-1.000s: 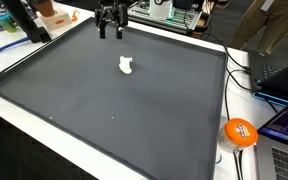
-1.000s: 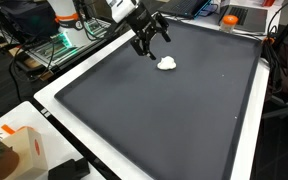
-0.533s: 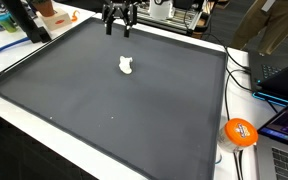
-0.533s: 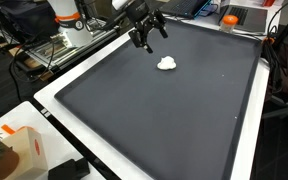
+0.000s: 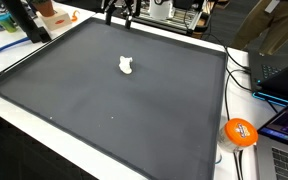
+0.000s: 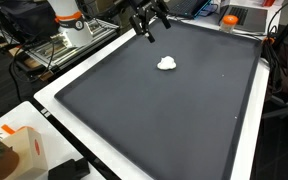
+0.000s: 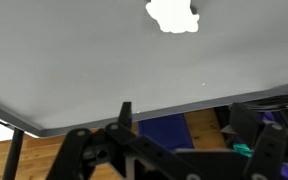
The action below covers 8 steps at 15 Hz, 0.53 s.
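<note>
Gripper (image 5: pixel 119 15) sits farther from the white lump (image 5: pixel 126 66) than a second ago. In both exterior views the gap between the two widens step by step. The gripper (image 6: pixel 154 27) goes from hanging near the lump (image 6: pixel 167 63) to well apart from it, high over the dark mat (image 5: pixel 84 110). It also rides higher above the surface: more of its upper part now runs off the top of the frame than before.
</note>
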Available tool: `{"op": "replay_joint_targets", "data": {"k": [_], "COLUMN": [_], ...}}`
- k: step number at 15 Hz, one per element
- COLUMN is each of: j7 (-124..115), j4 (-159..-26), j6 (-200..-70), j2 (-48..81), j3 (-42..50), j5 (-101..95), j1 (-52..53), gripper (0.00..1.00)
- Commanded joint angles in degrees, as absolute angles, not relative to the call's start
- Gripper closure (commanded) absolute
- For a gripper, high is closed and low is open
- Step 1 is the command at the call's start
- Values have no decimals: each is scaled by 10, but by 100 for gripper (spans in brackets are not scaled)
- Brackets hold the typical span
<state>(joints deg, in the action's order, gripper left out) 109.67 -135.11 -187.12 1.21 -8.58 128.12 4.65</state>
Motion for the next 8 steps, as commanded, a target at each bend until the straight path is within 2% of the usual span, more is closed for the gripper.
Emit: {"op": "replay_joint_targets", "data": {"k": [1, 8], "j7": [1151, 1291], "j4": [-1340, -1337], "j6": [-1864, -1782], "j2": [29, 110], "j3": [-70, -34], "j5": [1315, 1400], "j1": [51, 82], "gripper": [0, 0]}}
